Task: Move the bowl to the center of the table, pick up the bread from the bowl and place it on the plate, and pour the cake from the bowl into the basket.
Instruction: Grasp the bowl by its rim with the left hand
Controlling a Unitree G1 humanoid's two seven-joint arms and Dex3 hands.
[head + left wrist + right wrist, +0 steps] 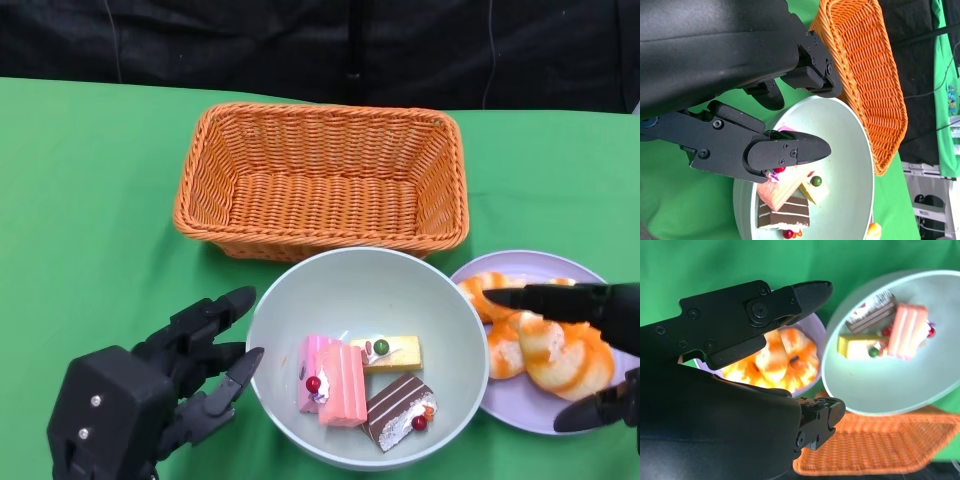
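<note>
- The left hand [150, 385] is matte black, with a boxy, flat-topped back carrying small silver screw heads.
- Its fingers [785, 152] are built of flat black plates fastened with dark, round-headed screws, ending in smooth rounded tips.
- The right hand [740, 385] has the same black finish, a glossy rounded shell and screwed links.

Bowl [367, 290]: pale green, round, upright, approx table center, just beside the basket's near wall. Holds 3 cake pcs, all lying flat in its near half: pink cake [333, 385] w/ red berry at 7 o'clock, yellow cake [392, 353] w/ green ball near middle, chocolate cake [398, 412] w/ white layers at 5 o'clock; pink touches both others. Basket [322, 178]: orange wicker, rectangular, upright, at 12 o'clock from bowl. Plate [500, 400]: lavender, at 3 o'clock, touching bowl rim. Bread [545, 350]: glazed orange-white pcs piled on plate.
</note>
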